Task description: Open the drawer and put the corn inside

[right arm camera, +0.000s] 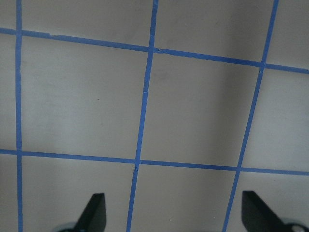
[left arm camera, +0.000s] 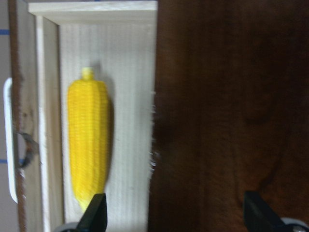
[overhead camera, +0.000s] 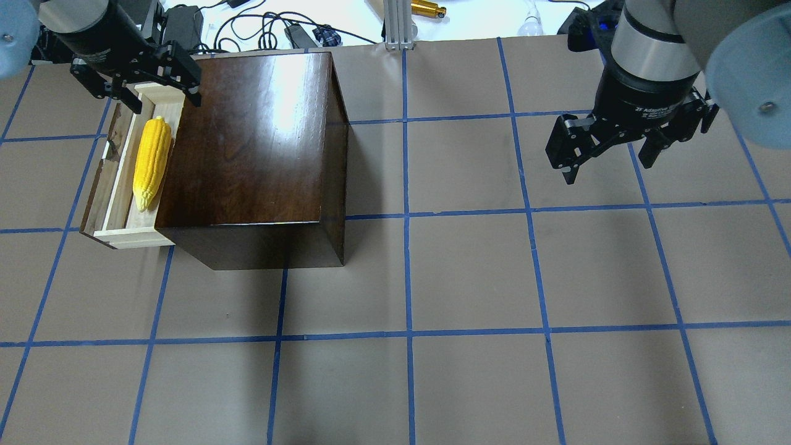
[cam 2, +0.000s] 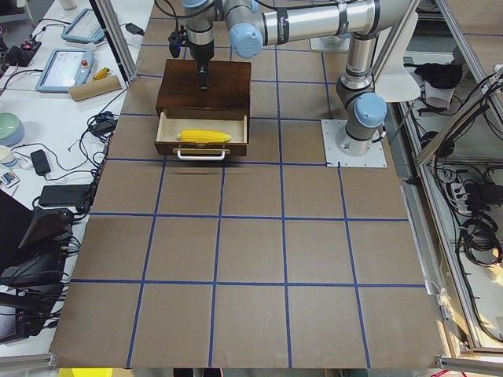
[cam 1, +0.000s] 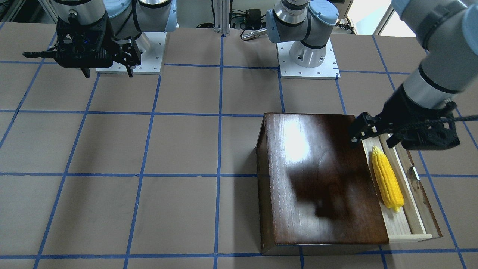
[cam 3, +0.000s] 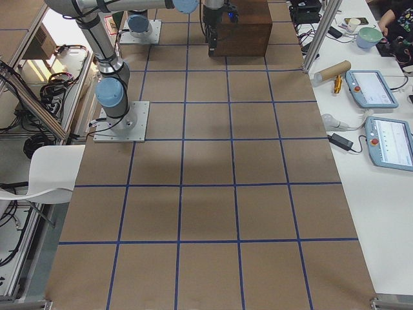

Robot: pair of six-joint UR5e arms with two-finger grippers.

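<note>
The drawer (cam 1: 410, 236) is pulled out of the dark-brown box (cam 1: 321, 179), and its pale wood tray is open to view. The yellow corn (cam 1: 387, 179) lies lengthwise in the tray. It also shows in the overhead view (overhead camera: 151, 162) and the left wrist view (left arm camera: 88, 140). My left gripper (overhead camera: 164, 102) is open and empty. It hovers over the drawer's end nearest the robot's base, straddling the edge of the box top, just past the corn's narrow tip. My right gripper (overhead camera: 609, 168) is open and empty, held above bare table far from the box.
The drawer's metal pull (cam 2: 202, 155) faces the table end on my left. The brown table has a blue tape grid (overhead camera: 406, 216). Cables and devices lie beyond the far table edge (overhead camera: 296, 31). The right arm's base plate (cam 1: 129, 52) stands behind the right gripper.
</note>
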